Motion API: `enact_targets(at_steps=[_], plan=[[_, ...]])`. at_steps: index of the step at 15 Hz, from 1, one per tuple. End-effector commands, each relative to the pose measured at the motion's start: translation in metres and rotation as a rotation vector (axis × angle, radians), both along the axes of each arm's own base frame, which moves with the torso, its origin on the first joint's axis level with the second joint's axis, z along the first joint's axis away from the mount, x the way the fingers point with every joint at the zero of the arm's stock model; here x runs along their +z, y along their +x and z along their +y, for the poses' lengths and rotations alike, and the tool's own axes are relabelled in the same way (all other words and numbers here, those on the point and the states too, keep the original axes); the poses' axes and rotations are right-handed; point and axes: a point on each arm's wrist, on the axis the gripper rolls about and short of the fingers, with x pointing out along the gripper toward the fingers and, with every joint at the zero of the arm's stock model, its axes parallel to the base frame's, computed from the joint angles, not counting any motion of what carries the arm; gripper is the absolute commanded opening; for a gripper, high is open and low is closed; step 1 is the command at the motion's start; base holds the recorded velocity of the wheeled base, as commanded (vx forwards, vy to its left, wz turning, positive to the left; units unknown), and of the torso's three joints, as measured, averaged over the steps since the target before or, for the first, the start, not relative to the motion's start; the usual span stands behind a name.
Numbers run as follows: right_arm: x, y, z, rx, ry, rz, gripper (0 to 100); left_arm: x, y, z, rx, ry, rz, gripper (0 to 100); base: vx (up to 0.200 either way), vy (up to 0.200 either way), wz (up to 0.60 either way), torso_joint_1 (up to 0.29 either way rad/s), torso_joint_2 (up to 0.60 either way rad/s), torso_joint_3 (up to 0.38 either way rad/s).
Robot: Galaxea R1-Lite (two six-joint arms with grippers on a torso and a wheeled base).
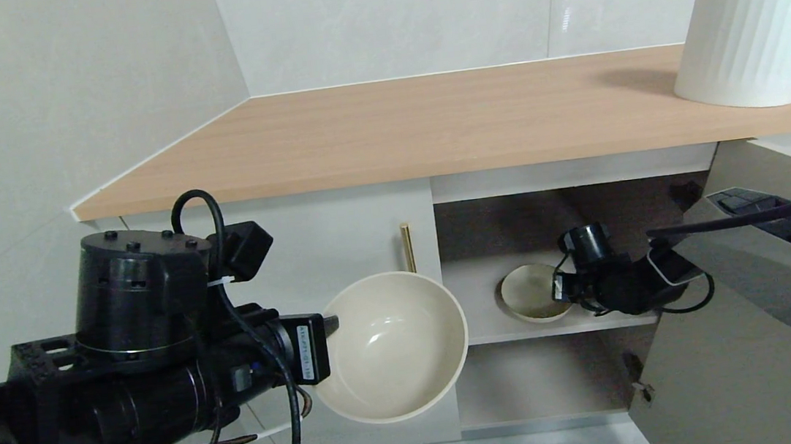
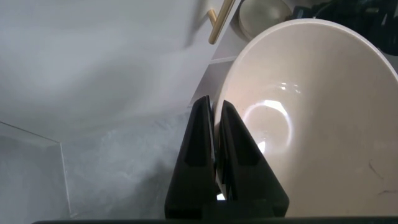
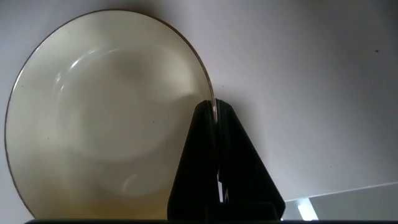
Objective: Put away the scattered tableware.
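A cream bowl [image 1: 397,347] hangs in the air in front of the shut left cabinet door, tipped toward me. My left gripper [image 1: 333,324] is shut on its rim, and the left wrist view shows the bowl [image 2: 311,124] pinched between the two black fingers [image 2: 200,140]. A cream plate [image 1: 532,294] with a dark rim lies on the shelf inside the open cabinet. My right gripper [image 1: 557,289] reaches into the cabinet and is shut on the plate's edge. In the right wrist view the plate [image 3: 106,118] rests on the white shelf with its rim held by my right gripper [image 3: 214,112].
A wooden counter [image 1: 429,123] runs above the cabinet, with a ribbed white container [image 1: 756,15] at its right end. The left door carries a brass handle [image 1: 407,248]. The right cabinet door [image 1: 764,301] stands open beside my right arm. A lower shelf [image 1: 537,383] sits beneath.
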Motion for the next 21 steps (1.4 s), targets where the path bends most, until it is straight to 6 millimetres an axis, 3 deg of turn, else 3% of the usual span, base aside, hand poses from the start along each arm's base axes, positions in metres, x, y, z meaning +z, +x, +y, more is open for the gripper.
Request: enact_targets(at_steps=[1,2,9,12,14,15,16,17,19,21], plan=[[0.001,0.001,0.000,0.000,0.001,-0.004,0,-0.001,0.000,0.000,0.001,0.001,0.002,0,0.000,0.000,0.00,0.000,0.00,0.000],[0.002,0.001,0.000,-0.001,0.003,-0.006,100,-0.001,0.000,0.000,0.001,0.001,0.002,0,0.000,0.000,0.00,0.000,0.00,0.000],[0.011,-0.001,0.000,-0.013,0.024,-0.020,100,-0.001,0.001,0.000,0.001,0.003,0.005,0,0.000,0.000,0.00,0.000,0.00,0.000],[0.056,-0.046,0.013,0.068,0.050,-0.019,100,-0.019,0.009,-0.011,-0.043,0.080,0.039,0,0.000,0.000,0.00,0.000,0.00,0.000],[0.077,-0.076,0.030,0.152,0.062,-0.016,100,-0.035,0.014,-0.026,-0.082,0.113,0.062,0,0.000,0.000,0.00,0.000,0.00,0.000],[0.081,-0.081,0.032,0.168,0.064,-0.016,100,-0.038,0.015,-0.028,-0.088,0.114,0.062,0,0.000,0.000,0.00,0.000,0.00,0.000],[0.099,-0.105,0.036,0.259,0.068,-0.011,100,-0.046,0.018,-0.039,-0.115,0.122,0.060,0,0.000,0.000,0.00,0.000,0.00,0.000],[0.108,-0.115,0.036,0.298,0.062,-0.009,100,-0.045,0.018,-0.043,-0.127,0.119,0.045,0,0.000,0.000,0.00,0.000,0.00,0.000],[0.149,-0.140,0.033,0.355,0.083,-0.047,100,-0.035,0.030,-0.056,-0.182,0.166,-0.034,0,0.000,0.000,0.00,0.000,0.00,0.000],[0.171,-0.159,0.031,0.379,0.087,-0.058,100,-0.037,0.043,-0.064,-0.202,0.213,-0.060,0,0.000,0.000,0.00,0.000,0.00,0.000]])
